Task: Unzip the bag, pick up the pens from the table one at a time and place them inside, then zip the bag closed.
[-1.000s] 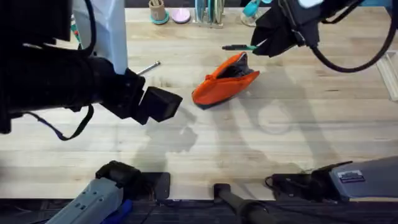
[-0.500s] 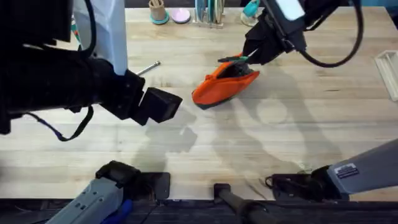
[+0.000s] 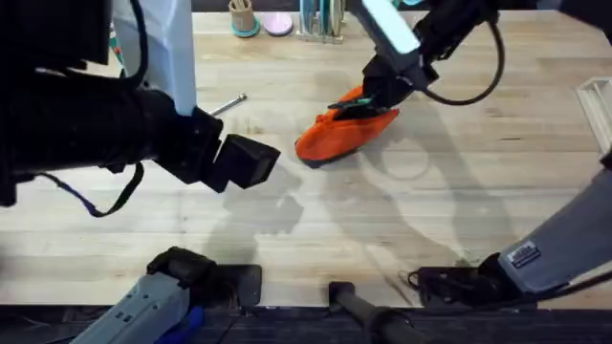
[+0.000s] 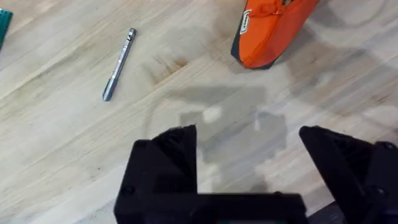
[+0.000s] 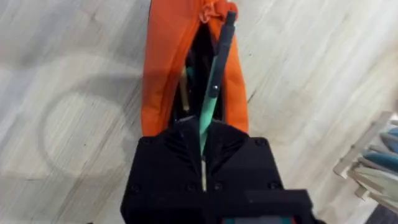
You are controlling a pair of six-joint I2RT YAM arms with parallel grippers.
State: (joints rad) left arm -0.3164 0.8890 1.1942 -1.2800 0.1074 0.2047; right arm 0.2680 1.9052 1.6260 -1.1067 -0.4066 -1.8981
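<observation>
The orange bag lies unzipped at the middle back of the table. My right gripper hangs over the bag's far end, shut on the green pen. From the right wrist, the green pen slants down over the bag's open slot, gripped at its upper end by the right gripper. The silvery grey pen lies on the wood left of the bag. My left gripper hovers open above bare table, with the grey pen and the bag beyond it.
A cup, a pink dish and a clear rack line the table's back edge. A pale object sits at the right edge. The left arm looms large over the table's left half.
My right gripper has carried the green pen left and down, from beyond the bag to right over its open top. The left arm has stayed still.
</observation>
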